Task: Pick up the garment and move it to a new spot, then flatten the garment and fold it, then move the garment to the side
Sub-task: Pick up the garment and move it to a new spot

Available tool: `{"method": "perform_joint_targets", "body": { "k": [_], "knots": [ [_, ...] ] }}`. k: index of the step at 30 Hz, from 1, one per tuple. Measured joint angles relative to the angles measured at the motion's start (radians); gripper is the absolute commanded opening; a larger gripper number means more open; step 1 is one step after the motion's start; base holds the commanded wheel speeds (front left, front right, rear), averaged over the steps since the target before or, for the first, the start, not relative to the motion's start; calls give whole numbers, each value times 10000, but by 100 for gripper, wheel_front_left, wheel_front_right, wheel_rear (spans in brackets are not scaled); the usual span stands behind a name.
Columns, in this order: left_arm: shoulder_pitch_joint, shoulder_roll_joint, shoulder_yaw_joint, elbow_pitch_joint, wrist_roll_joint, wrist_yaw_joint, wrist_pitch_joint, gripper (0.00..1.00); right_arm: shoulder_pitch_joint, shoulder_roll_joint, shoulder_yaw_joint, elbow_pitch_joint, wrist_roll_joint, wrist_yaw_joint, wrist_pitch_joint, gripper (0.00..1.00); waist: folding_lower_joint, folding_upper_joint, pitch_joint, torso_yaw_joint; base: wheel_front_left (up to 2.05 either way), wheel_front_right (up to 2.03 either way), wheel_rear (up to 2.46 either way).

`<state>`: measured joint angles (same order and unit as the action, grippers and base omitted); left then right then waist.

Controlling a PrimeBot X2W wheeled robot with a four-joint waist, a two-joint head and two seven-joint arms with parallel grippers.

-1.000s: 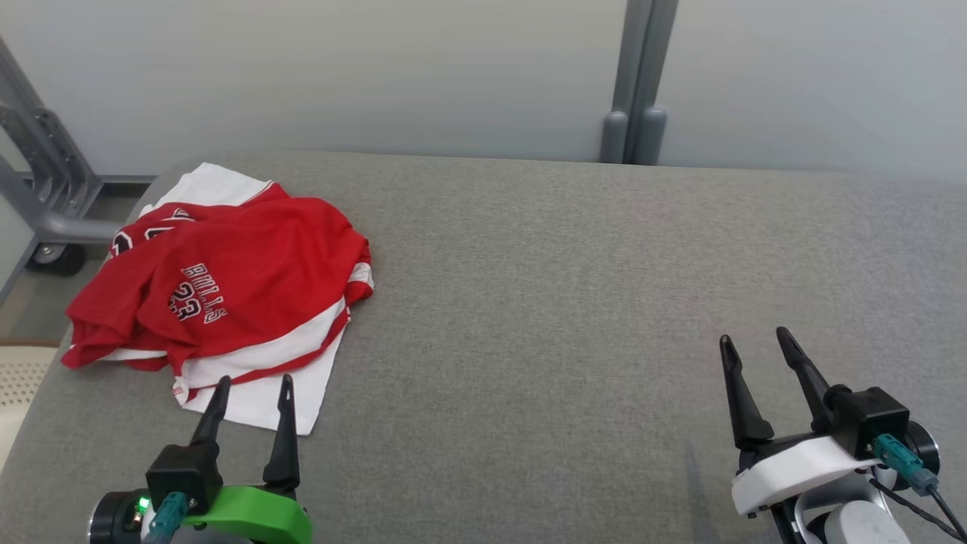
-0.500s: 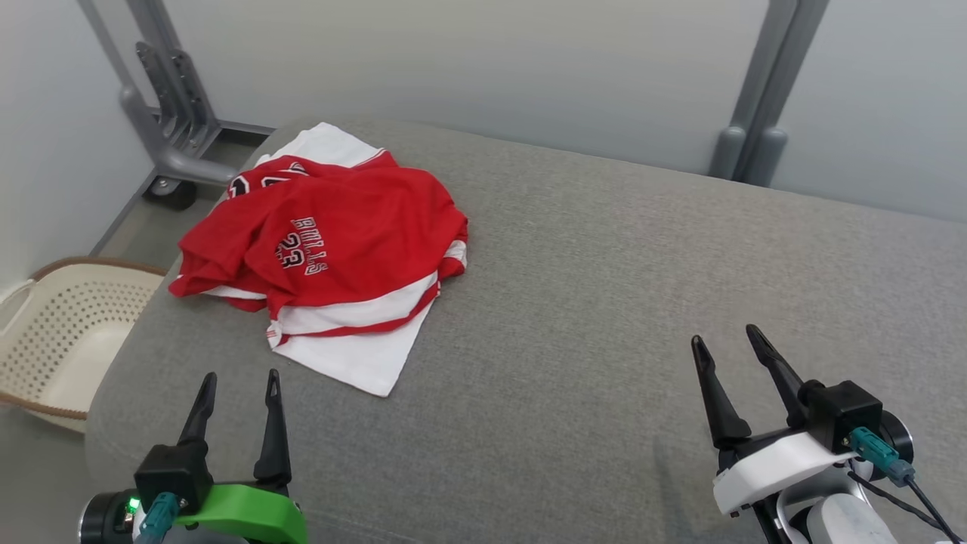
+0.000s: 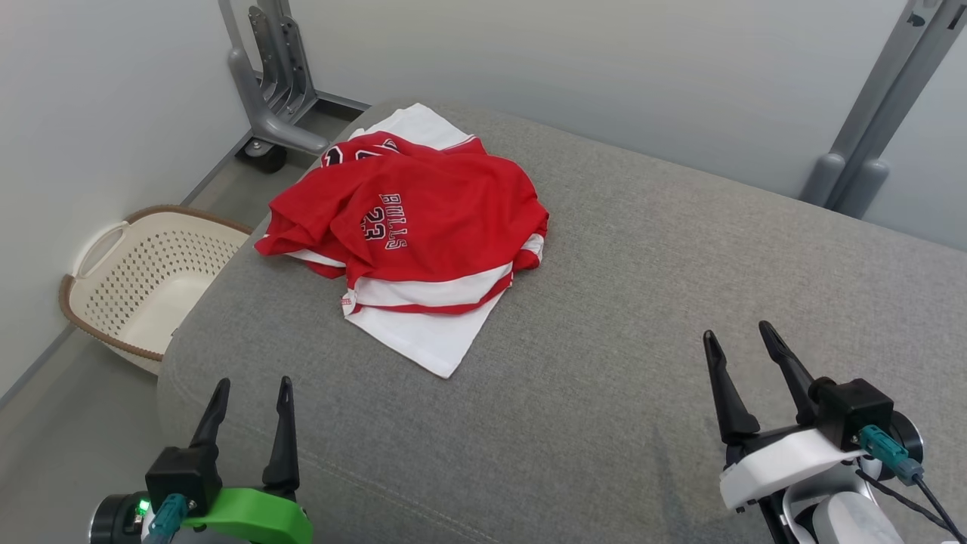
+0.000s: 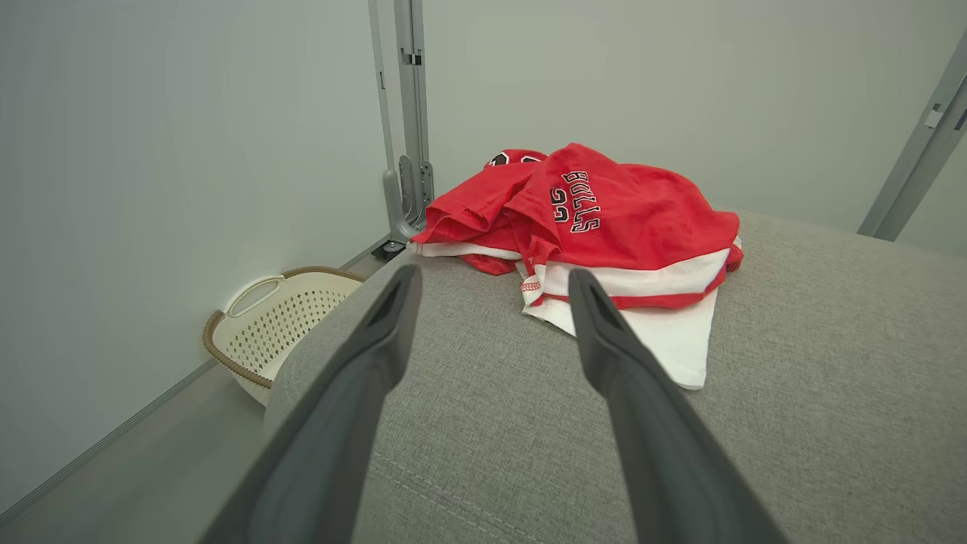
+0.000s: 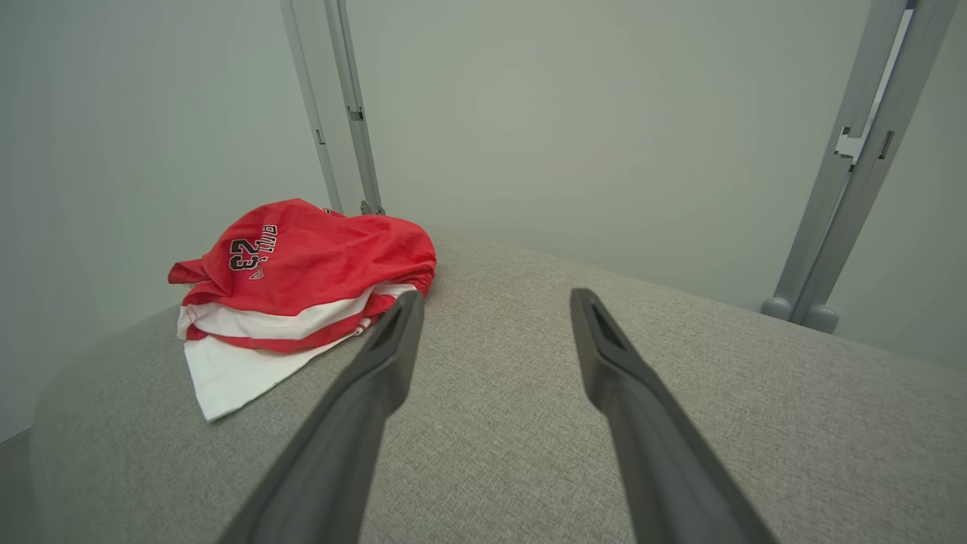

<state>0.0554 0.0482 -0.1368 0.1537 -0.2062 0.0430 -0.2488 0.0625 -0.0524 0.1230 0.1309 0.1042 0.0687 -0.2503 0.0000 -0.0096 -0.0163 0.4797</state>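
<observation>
The garment (image 3: 423, 227) is a red and white jersey with black lettering, lying crumpled near the far left corner of the grey padded table (image 3: 642, 302). It also appears ahead of the fingers in the left wrist view as the garment (image 4: 604, 219) and at the left in the right wrist view as the garment (image 5: 302, 264). My left gripper (image 3: 253, 389) hovers open over the table's near left edge, short of the garment. Far off at the lower right, my right gripper (image 3: 736, 340) is open and holds nothing.
A cream perforated laundry basket (image 3: 143, 279) stands on the floor left of the table. A grey metal frame on a wheel (image 3: 272, 91) stands behind the table's far left corner. Another grey post (image 3: 869, 128) rises at the back right against the pale wall.
The head camera has turned left, so the whole picture shifted right and the basket came into sight. The garment lies unchanged on the table and both grippers stay open.
</observation>
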Motion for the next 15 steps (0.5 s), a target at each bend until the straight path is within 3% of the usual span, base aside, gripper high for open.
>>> {"method": "perform_joint_targets", "body": {
  "k": [9, 15],
  "knots": [
    [-106, 0, 201, 207, -209, -125, 0, 100, -2, 56, 105, -10, -81, 0, 0, 100, 0, 0, 211, -341, 0, 0, 0],
    [-1011, 21, 230, 336, -353, -355, 10, 100, -316, -12, 107, -100, -236, 4, 0, 100, 0, 0, 461, -749, 0, 0, 0]
  ]
}}
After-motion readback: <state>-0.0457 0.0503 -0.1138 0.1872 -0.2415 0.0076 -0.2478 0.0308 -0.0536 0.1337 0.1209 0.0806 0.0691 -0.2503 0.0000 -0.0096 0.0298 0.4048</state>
